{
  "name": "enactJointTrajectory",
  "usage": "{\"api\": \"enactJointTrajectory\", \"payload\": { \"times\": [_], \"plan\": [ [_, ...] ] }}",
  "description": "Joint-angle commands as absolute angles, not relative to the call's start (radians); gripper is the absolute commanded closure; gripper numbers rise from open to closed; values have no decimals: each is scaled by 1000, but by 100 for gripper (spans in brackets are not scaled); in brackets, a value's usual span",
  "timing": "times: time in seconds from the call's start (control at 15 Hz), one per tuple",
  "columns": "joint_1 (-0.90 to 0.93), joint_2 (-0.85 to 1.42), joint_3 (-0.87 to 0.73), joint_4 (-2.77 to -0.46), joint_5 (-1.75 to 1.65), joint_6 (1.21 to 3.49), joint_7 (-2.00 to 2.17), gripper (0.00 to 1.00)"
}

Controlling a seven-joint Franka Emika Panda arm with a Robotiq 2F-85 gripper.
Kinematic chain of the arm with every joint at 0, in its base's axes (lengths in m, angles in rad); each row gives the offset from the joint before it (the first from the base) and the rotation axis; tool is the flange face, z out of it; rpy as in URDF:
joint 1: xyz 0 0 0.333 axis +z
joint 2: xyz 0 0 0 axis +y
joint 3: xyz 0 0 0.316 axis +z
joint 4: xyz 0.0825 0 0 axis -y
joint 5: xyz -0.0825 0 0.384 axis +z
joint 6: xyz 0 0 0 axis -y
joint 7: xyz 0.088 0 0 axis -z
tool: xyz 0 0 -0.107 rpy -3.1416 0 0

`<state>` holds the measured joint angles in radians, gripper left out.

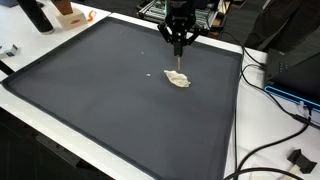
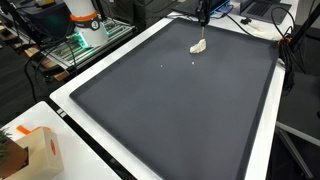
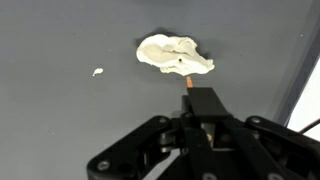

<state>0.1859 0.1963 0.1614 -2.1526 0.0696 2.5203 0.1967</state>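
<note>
Cream-white crumpled lump point(image 1: 178, 79) on a dark grey mat point(image 1: 90, 100), shown in an exterior view. The lump lies in the far part of the mat, with its long axis running from upper left to lower right of the picture. The gripper point(image 1: 179, 48) hangs directly above it, jaws drawn together on a thin stick point(image 1: 179, 62) that points straight down. The stick's tip is at the lump's upper edge, but whether it touches cannot be told. A pale crumb point(image 1: 149, 72) lies near the lump, apart from it. In an exterior view from another angle, the lump point(image 2: 198, 46) sits close to the far edge of the mat point(image 2: 170, 110), its long axis slanting from lower left to upper right. The gripper point(image 2: 203, 12) is above it and largely cut off by the frame. In the wrist view the lump point(image 3: 172, 54) lies ahead of the gripper point(image 3: 203, 100), just beyond the brownish tip of the stick point(image 3: 188, 84). Its long axis runs across the picture, with the narrower end pointing right. The crumb point(image 3: 97, 72) lies well to its left.
</note>
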Motion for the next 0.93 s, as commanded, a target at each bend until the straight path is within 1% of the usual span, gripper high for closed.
{"api": "enactJointTrajectory", "payload": {
  "times": [0.0,0.87],
  "plan": [
    [197,135,154,-2182,52,2470,249,97],
    [208,59,167,-2167,-16,2348,338,97]
  ]
}}
